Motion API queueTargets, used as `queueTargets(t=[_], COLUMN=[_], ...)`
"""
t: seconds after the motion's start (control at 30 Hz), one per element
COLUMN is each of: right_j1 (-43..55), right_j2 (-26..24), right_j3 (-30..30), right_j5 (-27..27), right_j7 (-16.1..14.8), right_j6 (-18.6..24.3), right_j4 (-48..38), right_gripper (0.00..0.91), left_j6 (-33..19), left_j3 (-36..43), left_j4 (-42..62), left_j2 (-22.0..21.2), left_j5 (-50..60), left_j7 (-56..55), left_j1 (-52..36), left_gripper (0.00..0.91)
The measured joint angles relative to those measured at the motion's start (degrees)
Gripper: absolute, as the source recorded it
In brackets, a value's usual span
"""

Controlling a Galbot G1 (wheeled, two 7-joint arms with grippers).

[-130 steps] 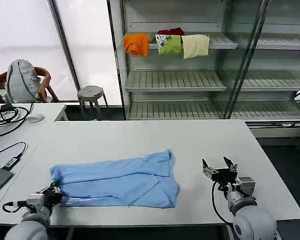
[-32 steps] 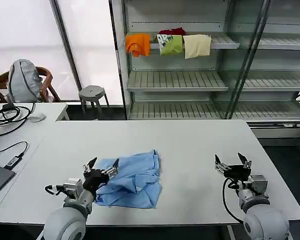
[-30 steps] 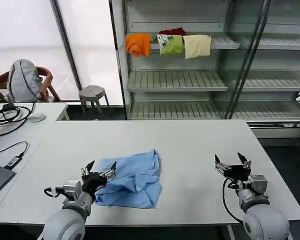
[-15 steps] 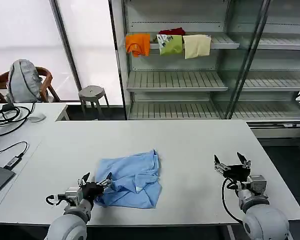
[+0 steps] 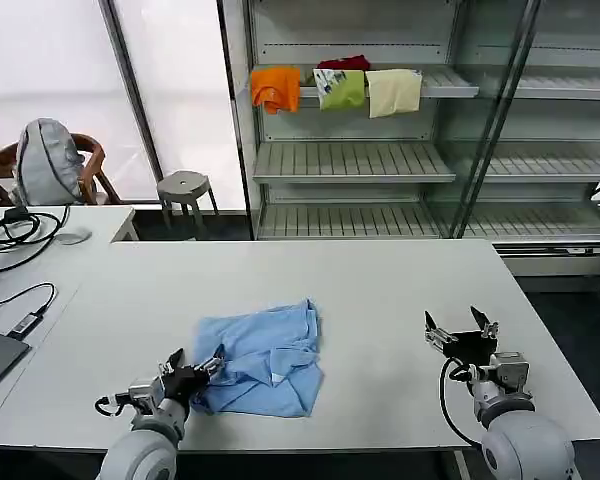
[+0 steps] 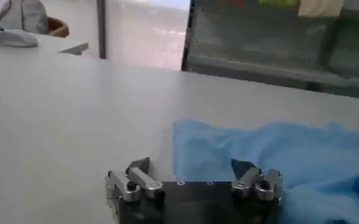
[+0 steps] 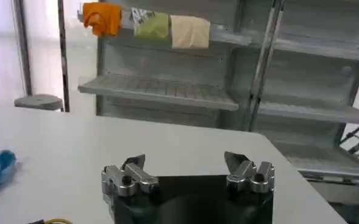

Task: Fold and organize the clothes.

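T-shirt (image 5: 262,359) lies in a rumpled half-fold on the white table (image 5: 380,290), toward its near edge. Left gripper (image 5: 192,368) just off the shirt's near-left corner, jaws spread wide, empty. Right gripper (image 5: 459,335) well right of the shirt, likewise wide and empty. Judged between folds; next needs a fresh hem pinch.

Soft, matt, creased cloth is being shown in the light blue T-shirt (image 5: 263,358). A smooth, matt white surface is being presented by the table (image 5: 380,290). Bare metal fingers on black matt bodies are being displayed by the left gripper (image 6: 193,167) and right gripper (image 7: 187,163). Slatted metal is being shown in the shelves (image 5: 352,160).
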Motion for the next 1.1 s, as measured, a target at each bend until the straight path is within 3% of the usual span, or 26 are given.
queueTargets(t=[0.03, 0.5, 1.1], right_j1=[-0.11, -1.15, -1.16], right_j2=[-0.02, -0.01, 0.04], right_j3=[0.08, 0.54, -0.63], right_j5=[-0.01, -0.04, -0.64], right_j7=[0.00, -0.02, 0.23], right_j6=[0.00, -0.01, -0.21], right_j4=[0.14, 1.10, 1.76], right_gripper=[0.907, 0.907, 0.907], left_j6=[-0.18, -3.24, -4.16], left_j3=[0.07, 0.43, 0.58], left_j4=[-0.03, 0.47, 2.91], left_j2=[0.01, -0.83, -2.43], left_j5=[-0.34, -5.58, -2.82], left_j7=[0.00, -0.46, 1.12], left_j1=[0.09, 0.72, -1.15], left_gripper=[0.010, 0.010, 0.010])
